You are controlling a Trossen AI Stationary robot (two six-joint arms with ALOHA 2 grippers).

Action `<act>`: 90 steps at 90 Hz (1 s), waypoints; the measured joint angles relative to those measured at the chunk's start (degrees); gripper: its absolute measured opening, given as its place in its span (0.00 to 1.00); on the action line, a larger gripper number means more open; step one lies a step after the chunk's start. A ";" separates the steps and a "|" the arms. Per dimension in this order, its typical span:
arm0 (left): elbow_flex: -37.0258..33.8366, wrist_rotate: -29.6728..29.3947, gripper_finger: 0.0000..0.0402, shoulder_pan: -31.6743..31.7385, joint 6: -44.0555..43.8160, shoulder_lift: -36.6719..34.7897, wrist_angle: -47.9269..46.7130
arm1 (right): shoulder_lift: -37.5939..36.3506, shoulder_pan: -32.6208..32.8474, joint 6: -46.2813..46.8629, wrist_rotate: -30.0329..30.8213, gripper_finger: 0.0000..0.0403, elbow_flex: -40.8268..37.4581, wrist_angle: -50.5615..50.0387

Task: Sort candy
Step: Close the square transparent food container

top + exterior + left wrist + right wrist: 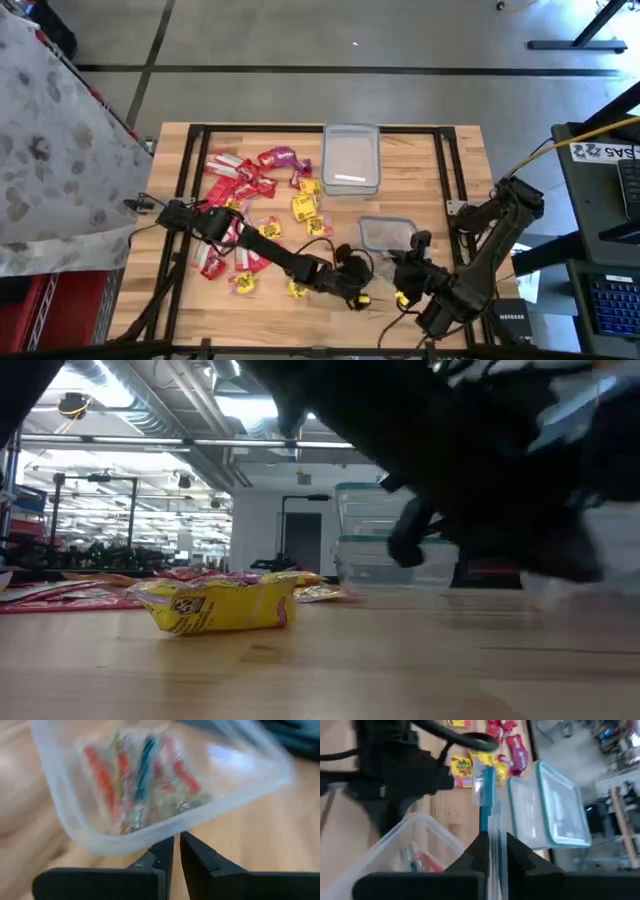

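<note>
Candy (255,210) in red, yellow and purple wrappers lies scattered over the table's left half; one yellow piece (215,605) lies near the front edge. A small clear tub (385,232) right of the middle holds a few candies (140,780). My left gripper (176,851) is shut, its fingertips right at the tub's rim (115,845). My right gripper (492,845) is shut on a clear lid with a teal rim (486,795), held beside the tub (405,845). My left gripper has its shut fingertips against or just short of the tub's rim; I cannot tell whether they touch it. My right gripper pinches the clear lid between its two fingers at one edge (491,831). The lid stands on edge, running straight out from the fingers, lifted clear of the table.
A larger clear container with a teal-rimmed lid (351,160) stands at the far middle of the table, also seen in the right wrist view (550,810). Both arms meet near the front edge at the middle. Bare wood (430,170) lies to the right of the containers.
</note>
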 joint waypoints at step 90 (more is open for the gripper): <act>0.02 -9.86 0.04 -2.62 -7.66 -9.83 -23.78 | 0.00 10.79 6.27 12.34 0.00 -9.94 -2.83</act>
